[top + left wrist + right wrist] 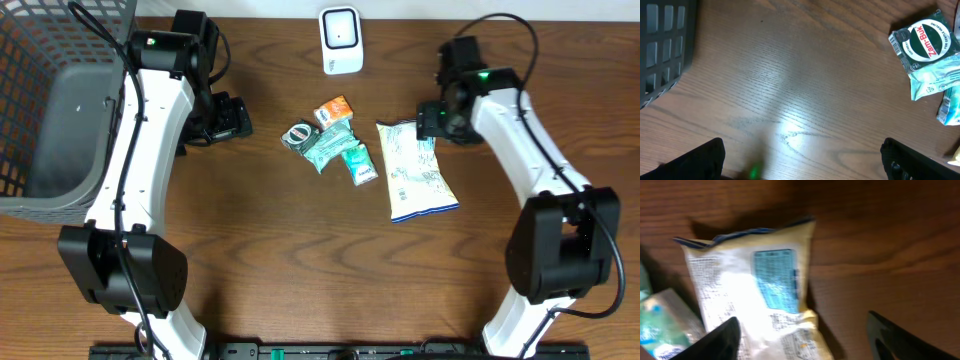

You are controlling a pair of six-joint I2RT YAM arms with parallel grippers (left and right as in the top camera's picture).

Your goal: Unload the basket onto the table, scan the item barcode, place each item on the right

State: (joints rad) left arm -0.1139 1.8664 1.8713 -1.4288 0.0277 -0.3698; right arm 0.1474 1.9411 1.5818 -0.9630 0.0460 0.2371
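The snack bag is laid flat on the wooden worktop, just right of a small heap of packets. Its printed side is turned up, and a blue panel is seen on it in the right wrist view; a barcode cannot be made out there. The right fingers are spread wide over the upper end of the bag, and nothing is pinched by them. The left fingers are also spread wide, over bare wood, near a Zam-Buk packet. The white scanner is placed at the far edge, well apart from the bag. A grey basket is standing at the left.
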